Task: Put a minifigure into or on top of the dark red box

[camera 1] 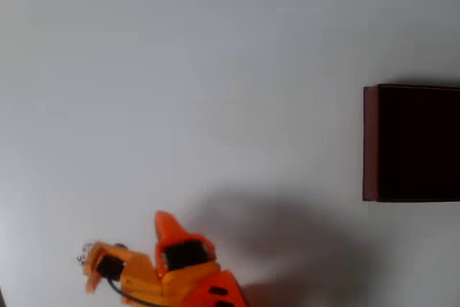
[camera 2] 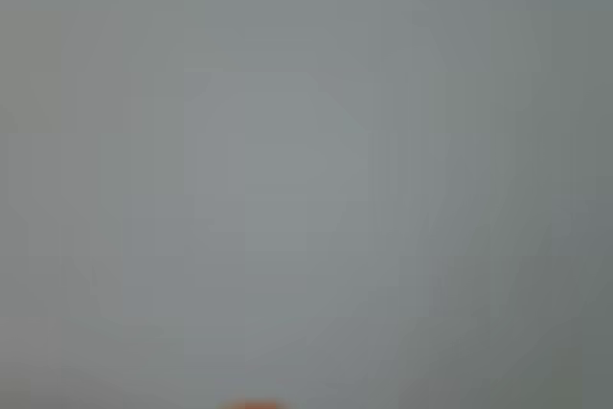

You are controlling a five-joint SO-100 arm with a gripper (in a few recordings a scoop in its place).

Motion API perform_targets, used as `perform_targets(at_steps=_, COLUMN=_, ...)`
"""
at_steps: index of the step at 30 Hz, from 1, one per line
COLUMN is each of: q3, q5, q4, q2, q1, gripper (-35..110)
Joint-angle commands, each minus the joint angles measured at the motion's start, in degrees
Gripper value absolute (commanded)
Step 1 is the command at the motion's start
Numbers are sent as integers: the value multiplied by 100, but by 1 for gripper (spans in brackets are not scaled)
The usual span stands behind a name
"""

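Orange plastic of the arm (camera 1: 180, 278) is seen closest to the overhead camera, at the lower edge of that view, left of centre. From it the gripper (camera 1: 126, 239) is extended towards the left, with one pointed orange finger (camera 1: 167, 225) raised upward in the picture and a second, blurred orange part (camera 1: 97, 267) lower and further left. A gap is visible between these two parts, so the jaws are judged to be spread apart, although the blur keeps the exact width from being read. A black cable (camera 1: 118, 289) is looped beneath the gripper body.

Just beside the left-hand part of the gripper, a tiny pale object with faint dark marks (camera 1: 86, 253) is seen on the table; it is taken to be the minifigure, but it is too small and blurred for that to be confirmed, and whether it is touched by the gripper cannot be told.

At the right edge of the overhead view, the dark red box (camera 1: 370, 141) is placed well apart from the gripper, cut off by the frame. Its maroon left wall is shown, and its inside is near-black.

Both are carried by a plain white table (camera 1: 215, 70), on which a broad soft shadow is cast to the right of the arm.

Blurred grey is given by the wrist view, with a small orange sliver (camera 2: 254, 405) at its bottom edge.
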Motion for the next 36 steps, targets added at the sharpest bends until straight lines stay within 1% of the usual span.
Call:
perform_targets(at_steps=1, q3=-571, q5=773, q4=176, q2=18, q1=949, gripper=0)
perform_targets(at_steps=3, q3=-817, q5=1213, q4=422, q2=9, q1=1705, gripper=0)
perform_targets(at_steps=6, q3=-800, q5=1978, q4=404, q2=9, q1=2663, gripper=3)
perform_targets(at_steps=8, q3=-527, q5=2417, q4=413, q2=-53, q1=3393, gripper=4)
perform_targets(at_steps=11, q3=-35, q5=2812, q4=211, q2=-185, q1=4166, gripper=4)
perform_targets(at_steps=15, q3=281, q5=3032, q4=9, q2=-545, q1=4887, gripper=5)
perform_targets(at_steps=18, q3=-141, q5=3094, q4=-88, q2=-1767, q1=5124, gripper=5)
perform_targets(at_steps=20, q3=-809, q5=3146, q4=53, q2=-3015, q1=5089, gripper=5)
perform_targets(at_steps=22, q3=-1512, q5=3393, q4=571, q2=-3990, q1=4983, gripper=6)
perform_targets(at_steps=23, q3=-1731, q5=3551, q4=844, q2=-4166, q1=4887, gripper=7)
perform_targets(at_steps=29, q3=-2285, q5=4904, q4=2602, q2=-3278, q1=4043, gripper=9)
perform_targets(at_steps=32, q3=-2549, q5=5845, q4=3190, q2=-3419, q1=3199, gripper=9)
perform_targets(at_steps=34, q3=-2610, q5=6759, q4=3454, q2=-3437, q1=2329, gripper=9)
perform_targets(at_steps=36, q3=-2575, q5=7770, q4=3489, q2=-3349, q1=1274, gripper=10)
